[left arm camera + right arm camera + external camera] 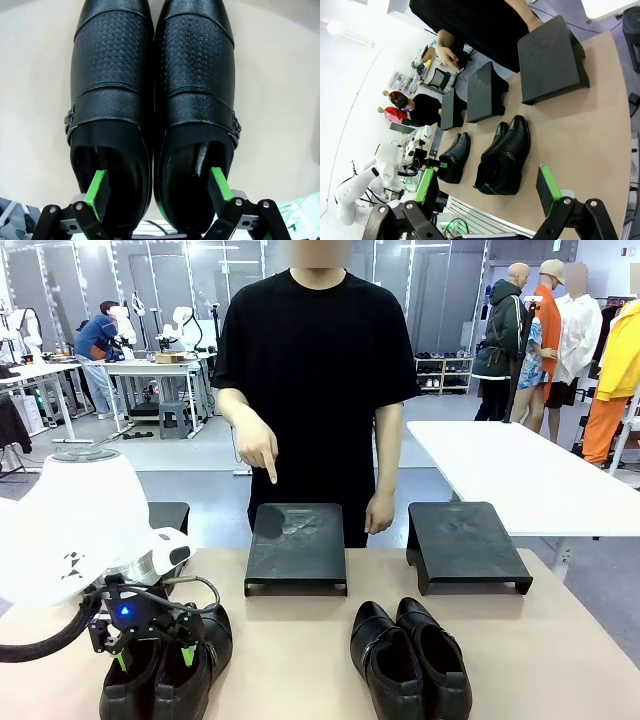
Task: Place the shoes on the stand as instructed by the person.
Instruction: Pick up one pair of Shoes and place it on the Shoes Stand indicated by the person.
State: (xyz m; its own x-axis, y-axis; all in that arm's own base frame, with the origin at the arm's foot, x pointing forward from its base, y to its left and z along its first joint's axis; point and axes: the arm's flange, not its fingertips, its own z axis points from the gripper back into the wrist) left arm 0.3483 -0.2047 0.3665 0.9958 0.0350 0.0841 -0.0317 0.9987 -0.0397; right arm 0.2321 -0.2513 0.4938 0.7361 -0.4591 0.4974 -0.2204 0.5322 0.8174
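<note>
- The left end effector (157, 175) stands spread wide over the left pair of shoes (155, 90), one green pad (97, 192) down in each shoe's opening. It grips nothing yet.
- That pair sits at the near left of the surface (300, 660). The other pair (410, 655) lies near the middle, toes toward the stands.
- The person's hand (258, 445) points a finger down at the middle stand (297, 545).
- The right end effector (487, 182) hangs above the surface — wide and empty.

A left pair (150, 690) and a right pair (410, 665) of glossy black shoes stand upright, toes toward the person (315, 360).
</note>
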